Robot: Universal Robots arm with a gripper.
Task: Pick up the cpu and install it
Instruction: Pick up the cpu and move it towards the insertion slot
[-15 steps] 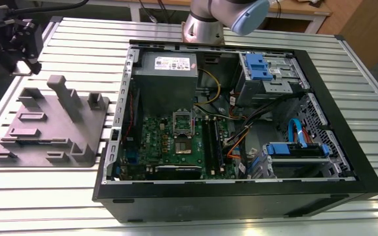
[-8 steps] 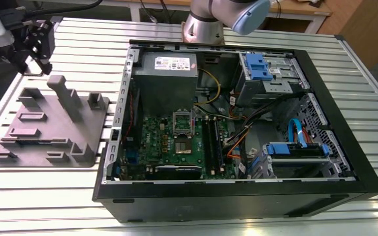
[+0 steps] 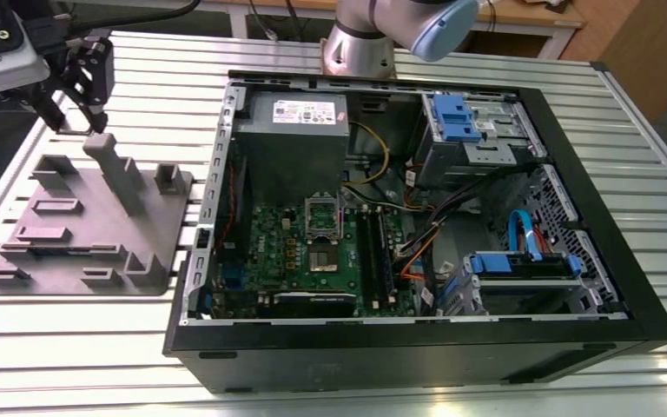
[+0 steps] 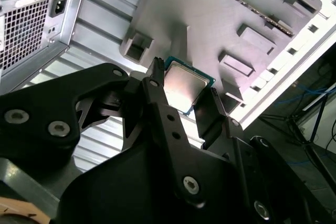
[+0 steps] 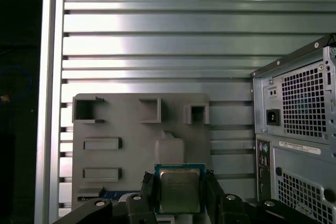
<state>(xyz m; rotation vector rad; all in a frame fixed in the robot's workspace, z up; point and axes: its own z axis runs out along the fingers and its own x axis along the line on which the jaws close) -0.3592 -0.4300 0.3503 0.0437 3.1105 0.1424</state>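
gripper (image 5: 180,191) clamps cpu (image 5: 179,187) above grey fixture (image 5: 131,129), seemingly clear of it

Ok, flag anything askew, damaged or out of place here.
Nothing stands out. The cpu sits square in the claw, above the grey fixture plate. The open computer case lies flat beside that plate.
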